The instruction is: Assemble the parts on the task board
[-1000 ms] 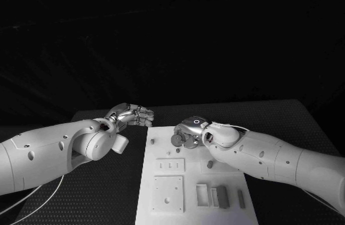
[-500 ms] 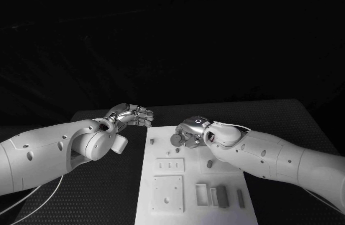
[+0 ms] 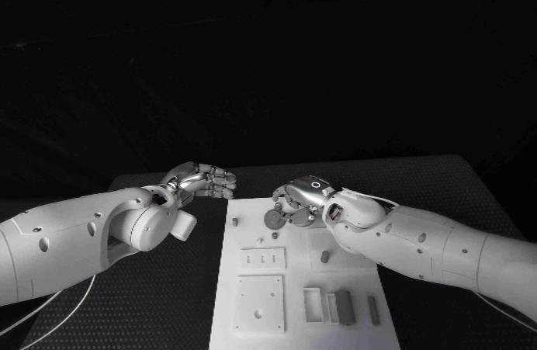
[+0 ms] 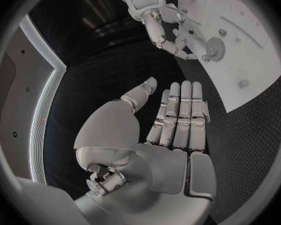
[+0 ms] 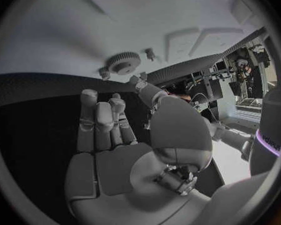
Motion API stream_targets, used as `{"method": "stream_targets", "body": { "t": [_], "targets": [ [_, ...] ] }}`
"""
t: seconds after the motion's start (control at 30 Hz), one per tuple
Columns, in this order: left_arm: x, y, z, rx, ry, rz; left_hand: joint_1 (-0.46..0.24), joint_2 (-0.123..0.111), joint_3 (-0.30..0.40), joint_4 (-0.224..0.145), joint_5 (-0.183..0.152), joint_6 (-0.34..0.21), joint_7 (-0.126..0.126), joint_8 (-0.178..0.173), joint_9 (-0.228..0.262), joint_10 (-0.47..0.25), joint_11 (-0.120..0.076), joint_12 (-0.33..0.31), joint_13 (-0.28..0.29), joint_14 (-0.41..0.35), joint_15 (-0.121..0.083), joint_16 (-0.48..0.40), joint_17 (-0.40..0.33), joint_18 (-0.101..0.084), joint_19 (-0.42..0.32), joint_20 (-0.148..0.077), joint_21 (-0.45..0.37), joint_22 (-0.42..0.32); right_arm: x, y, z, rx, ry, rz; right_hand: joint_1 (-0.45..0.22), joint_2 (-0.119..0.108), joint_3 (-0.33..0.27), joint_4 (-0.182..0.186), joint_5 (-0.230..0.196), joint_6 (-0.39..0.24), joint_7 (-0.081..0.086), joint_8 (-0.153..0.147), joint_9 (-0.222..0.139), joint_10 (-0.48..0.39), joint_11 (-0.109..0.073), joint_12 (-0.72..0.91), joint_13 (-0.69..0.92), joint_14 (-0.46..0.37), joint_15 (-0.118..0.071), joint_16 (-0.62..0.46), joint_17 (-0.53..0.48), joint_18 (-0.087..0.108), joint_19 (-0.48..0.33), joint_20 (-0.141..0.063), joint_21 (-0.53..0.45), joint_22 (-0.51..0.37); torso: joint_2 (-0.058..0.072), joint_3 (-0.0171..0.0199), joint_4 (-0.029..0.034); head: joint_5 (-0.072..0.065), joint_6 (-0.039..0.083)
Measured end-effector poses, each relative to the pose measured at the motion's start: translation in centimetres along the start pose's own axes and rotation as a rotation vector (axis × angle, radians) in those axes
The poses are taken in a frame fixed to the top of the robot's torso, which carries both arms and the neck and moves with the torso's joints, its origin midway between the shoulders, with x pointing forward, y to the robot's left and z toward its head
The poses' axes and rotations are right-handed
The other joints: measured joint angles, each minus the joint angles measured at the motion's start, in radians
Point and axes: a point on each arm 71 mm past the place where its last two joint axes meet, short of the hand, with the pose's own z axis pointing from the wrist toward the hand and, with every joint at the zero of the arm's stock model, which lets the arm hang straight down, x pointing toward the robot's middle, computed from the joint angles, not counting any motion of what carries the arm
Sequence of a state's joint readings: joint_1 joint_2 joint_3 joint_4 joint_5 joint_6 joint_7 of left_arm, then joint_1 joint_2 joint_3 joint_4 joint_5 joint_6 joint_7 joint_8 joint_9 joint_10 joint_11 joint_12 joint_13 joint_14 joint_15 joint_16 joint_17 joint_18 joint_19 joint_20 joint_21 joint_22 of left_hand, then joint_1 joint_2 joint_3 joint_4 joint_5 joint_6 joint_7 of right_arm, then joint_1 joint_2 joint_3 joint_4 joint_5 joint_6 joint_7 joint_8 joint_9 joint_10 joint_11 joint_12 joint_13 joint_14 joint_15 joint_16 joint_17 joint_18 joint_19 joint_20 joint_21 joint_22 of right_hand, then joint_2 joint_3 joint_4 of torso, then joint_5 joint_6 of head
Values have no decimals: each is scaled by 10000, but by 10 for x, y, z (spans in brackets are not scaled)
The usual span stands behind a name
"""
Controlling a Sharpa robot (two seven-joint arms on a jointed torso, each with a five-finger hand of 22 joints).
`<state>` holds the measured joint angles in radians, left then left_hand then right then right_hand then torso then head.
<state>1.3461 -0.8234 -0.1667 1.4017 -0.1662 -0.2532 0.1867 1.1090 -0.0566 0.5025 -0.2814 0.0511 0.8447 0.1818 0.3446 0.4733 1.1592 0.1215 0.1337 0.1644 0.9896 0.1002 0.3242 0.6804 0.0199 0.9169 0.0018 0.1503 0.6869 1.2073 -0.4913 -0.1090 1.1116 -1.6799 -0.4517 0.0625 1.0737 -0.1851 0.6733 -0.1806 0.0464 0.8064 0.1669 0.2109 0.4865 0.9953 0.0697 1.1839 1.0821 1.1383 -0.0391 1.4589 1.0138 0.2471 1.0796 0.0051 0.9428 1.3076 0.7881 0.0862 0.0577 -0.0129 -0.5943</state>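
White task board (image 3: pixel 260 245), long and flat, laid lengthwise on the black table. Near its far end a round toothed gear (image 3: pixel 275 219), lying flat, with a small peg (image 3: pixel 236 220) standing near the left edge. Midway, a small plate with three slots (image 3: pixel 264 258); closer in, a square plate (image 3: pixel 261 303) and upright grey blocks (image 3: pixel 341 306).

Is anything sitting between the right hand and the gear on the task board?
Nothing visible does. The right hand is empty, its fingers drawing away from the gear on the task board. A small peg stands beside the gear near the board's edge, off to one side.
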Motion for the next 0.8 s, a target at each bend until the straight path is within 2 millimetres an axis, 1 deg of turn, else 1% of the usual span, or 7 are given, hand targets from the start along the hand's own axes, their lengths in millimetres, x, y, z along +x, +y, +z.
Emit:
{"method": "stream_targets", "body": {
  "t": [0.13,0.23,0.27,0.37,0.43,0.63,0.8],
  "targets": [
    [-5,1,0,-18,-119,27,0,0,0,0,0,0,0,0,0,0,0,0,0,0,0,0,9,0,0,0,0,1,-21,-7,-9,-18,-617,372,58,-73,15,15,0,0,0,0,0,3,-3,38,0,1,0,46,0,0,0,0,40,0,-10,7,-1,-20,33],
    [-8,2,1,-15,-212,50,0,0,0,0,0,0,0,0,1,0,0,0,0,0,0,0,20,0,0,0,-26,10,-41,-23,-20,211,-950,570,61,-76,18,12,0,1,1,129,39,38,-38,40,-8,1,0,47,-50,1,0,0,40,0,-21,12,-19,-45,76],
    [-9,2,1,-4,-242,61,0,0,0,0,0,0,0,0,1,0,0,0,3,0,0,0,27,-1,0,0,-38,9,-46,-30,-25,299,-1016,661,128,-128,52,-21,0,2,0,167,61,38,-38,40,-15,2,-1,46,-63,0,0,0,40,0,-27,12,-27,-55,95],
    [-12,1,2,145,-368,146,159,-77,61,-61,0,59,-59,10,25,76,-28,0,58,111,13,0,93,-6,67,16,-42,57,-58,-47,-44,525,-1071,986,554,-6,152,-355,0,128,-115,254,112,36,-83,40,-46,51,-55,47,-93,-1,50,-18,40,-1,-45,8,-70,-98,147],
    [-14,1,2,270,-454,218,410,-138,87,-87,0,142,-142,81,60,209,-63,0,94,295,-73,36,174,-47,200,-57,-42,96,-64,-56,-56,642,-1015,1174,587,8,115,-478,0,206,-136,302,114,38,-111,40,-51,34,-77,47,-93,-2,58,-48,40,-1,-64,6,-108,-108,173],
    [-18,0,6,455,-571,340,465,-171,87,-87,0,144,-144,88,68,220,-73,0,103,344,-125,47,210,-48,234,-90,-42,102,-71,-89,-83,1255,-614,1414,603,-55,2,-580,0,212,-142,302,123,38,-111,84,-63,14,-118,47,-113,-3,51,-58,46,-1,-142,16,-265,-101,201],
    [-15,-1,8,548,-494,365,465,-171,87,-87,0,144,-144,88,67,220,-73,0,102,344,-125,47,227,-47,234,-90,-42,101,-66,-103,-94,1545,-201,1584,519,-139,-58,-520,0,215,-145,302,123,38,-111,84,-74,15,-119,82,-130,-3,50,-57,79,-1,-200,28,-334,-142,171]
  ]
}}
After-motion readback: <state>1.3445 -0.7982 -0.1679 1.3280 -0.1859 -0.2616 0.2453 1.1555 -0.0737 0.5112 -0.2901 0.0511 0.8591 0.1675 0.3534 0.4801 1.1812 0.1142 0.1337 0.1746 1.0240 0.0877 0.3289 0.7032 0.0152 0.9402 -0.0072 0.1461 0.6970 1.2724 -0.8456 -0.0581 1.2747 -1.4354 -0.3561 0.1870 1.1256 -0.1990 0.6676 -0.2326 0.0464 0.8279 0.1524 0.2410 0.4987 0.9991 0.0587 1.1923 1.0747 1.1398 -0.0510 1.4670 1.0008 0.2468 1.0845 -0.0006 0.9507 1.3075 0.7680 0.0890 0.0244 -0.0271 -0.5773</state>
